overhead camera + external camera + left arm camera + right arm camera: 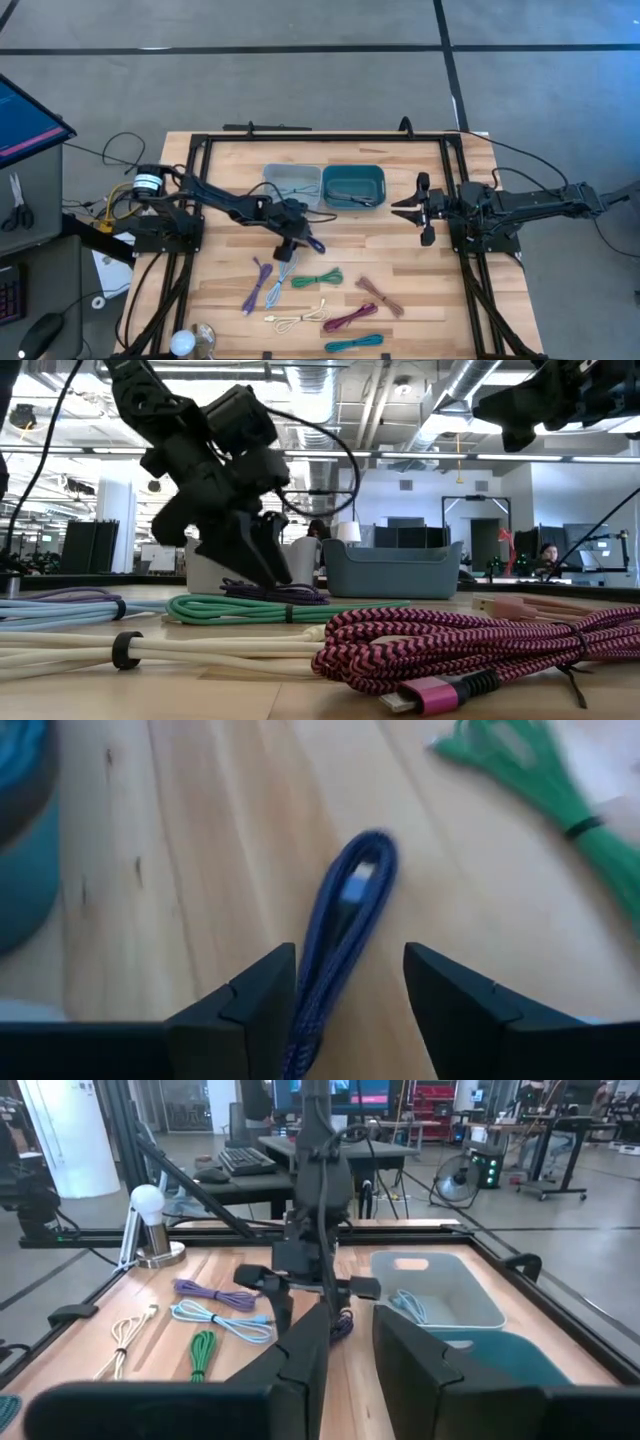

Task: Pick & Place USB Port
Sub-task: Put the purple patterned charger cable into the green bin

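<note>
Left pincer (345, 990) low over the surface (220, 850), jaws wide, blue coiled USB cable (345, 910) lying between its fingers, ungripped.

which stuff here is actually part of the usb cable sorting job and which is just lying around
In the job:
left gripper, open over the dark blue cable
grey bin
teal bin
green cable
magenta cable

Lying about:
lamp bulb
scissors
computer mouse

Braided blue cable (340, 935), wooden table (200, 870)
</note>
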